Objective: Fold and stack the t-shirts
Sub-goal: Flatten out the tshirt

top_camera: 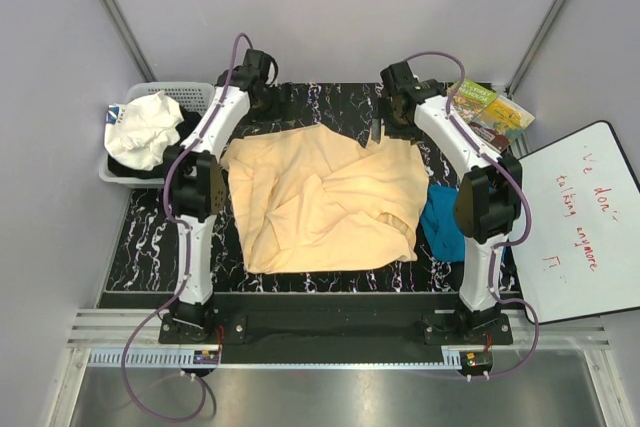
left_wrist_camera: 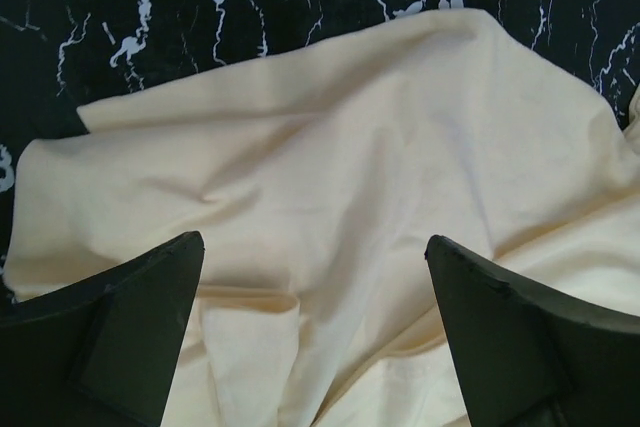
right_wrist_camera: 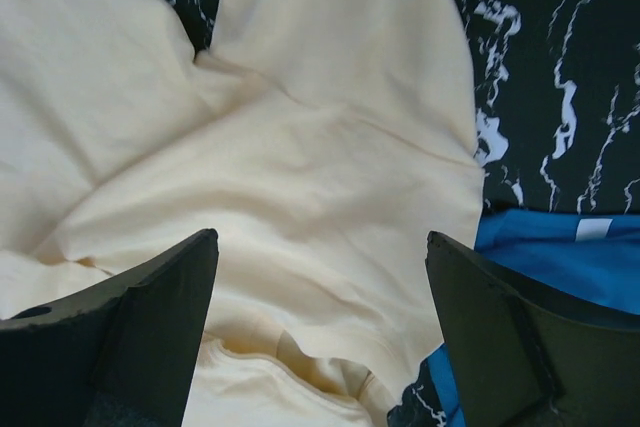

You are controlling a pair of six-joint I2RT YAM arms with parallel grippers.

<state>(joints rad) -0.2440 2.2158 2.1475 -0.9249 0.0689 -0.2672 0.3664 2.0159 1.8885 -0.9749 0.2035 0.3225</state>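
Left claw and right claw are held spread above the crumpled peach-yellow t-shirt, which is laid mid-tabletop; the teal-blue t-shirt is bunched just beside its 3 o'clock edge.

Whiteboard at 3 o'clock: red handwriting, sideways, approx. "we don't … anymore", middle word unclear. Print on packets at 1 o'clock too small to read.
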